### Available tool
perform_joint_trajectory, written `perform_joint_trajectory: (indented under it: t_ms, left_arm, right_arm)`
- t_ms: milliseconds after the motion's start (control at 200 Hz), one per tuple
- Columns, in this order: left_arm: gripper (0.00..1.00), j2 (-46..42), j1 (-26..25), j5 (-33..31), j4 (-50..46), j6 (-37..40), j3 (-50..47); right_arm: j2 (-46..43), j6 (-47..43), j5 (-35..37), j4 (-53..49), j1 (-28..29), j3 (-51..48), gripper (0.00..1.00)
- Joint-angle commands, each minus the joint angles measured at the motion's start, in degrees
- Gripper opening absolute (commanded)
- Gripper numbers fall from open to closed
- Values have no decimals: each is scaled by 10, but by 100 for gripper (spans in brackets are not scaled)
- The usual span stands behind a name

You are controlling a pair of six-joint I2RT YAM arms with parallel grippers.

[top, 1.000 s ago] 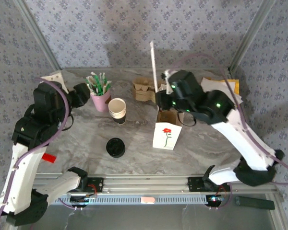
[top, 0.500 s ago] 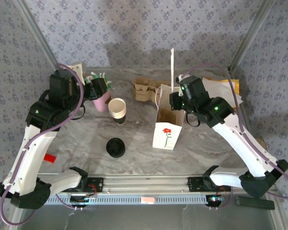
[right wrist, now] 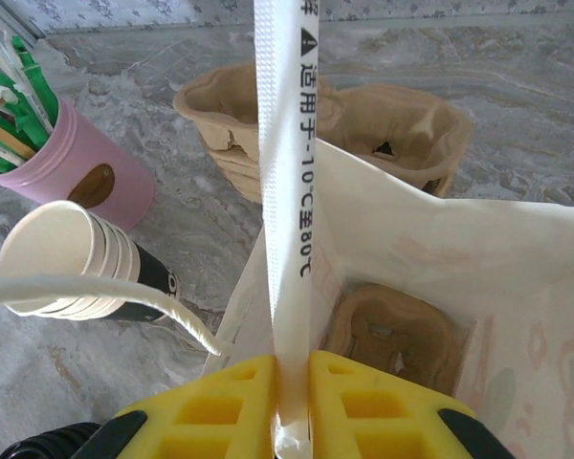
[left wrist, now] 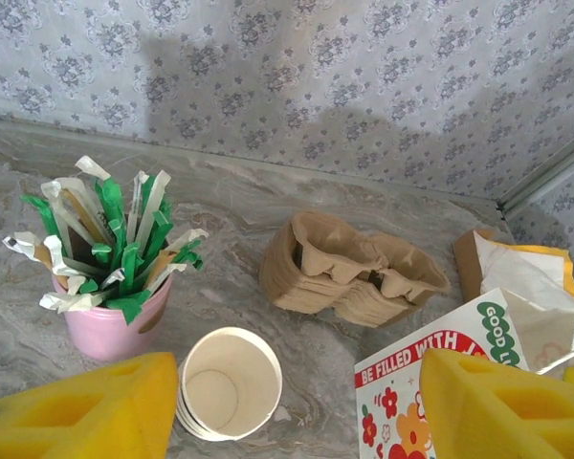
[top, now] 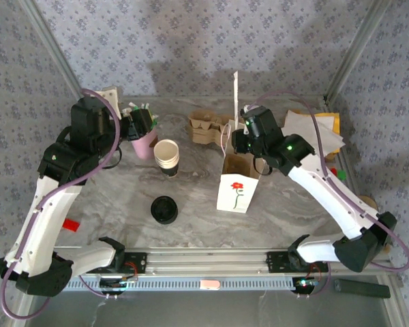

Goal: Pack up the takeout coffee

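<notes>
Right gripper (right wrist: 292, 387) shifted left, now pinching white paper-wrapped straw (right wrist: 285, 172) over white flower-print paper bag (top: 237, 193), ready to drop. Left gripper (left wrist: 298, 406) gapes wide. Not yet packed: black plastic lid, near-left of bag.

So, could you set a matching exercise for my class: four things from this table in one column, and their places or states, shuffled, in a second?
Things
1. long white paper-wrapped straw
2. black plastic lid
3. pink pot
4. stack of brown pulp cup carriers

Places or states
A. lies alone on the near part of the marble table
B. pinched upright in the right hand
C. lies behind the white paper bag with a red flower
D. holds green and white wrapped sticks

Pairs: 1-B, 2-A, 3-D, 4-C
</notes>
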Motion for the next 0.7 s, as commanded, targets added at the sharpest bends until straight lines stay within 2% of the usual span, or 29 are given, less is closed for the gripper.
perform_joint_trajectory:
  t_ms: [0, 145, 410, 695]
  left_arm:
    - [68, -7, -5, -15, 15, 15, -3]
    - [68, -11, -5, -24, 15, 18, -4]
    - [68, -16, -4, -40, 15, 21, 0]
    - [69, -15, -5, -47, 19, 24, -1]
  right_arm:
    - [7, 12, -5, 11, -4, -5, 18]
    - [9, 12, -7, 8, -4, -3, 22]
    - [14, 13, -13, -5, -5, -4, 22]
    - [18, 2, -10, -32, -6, 6, 16]
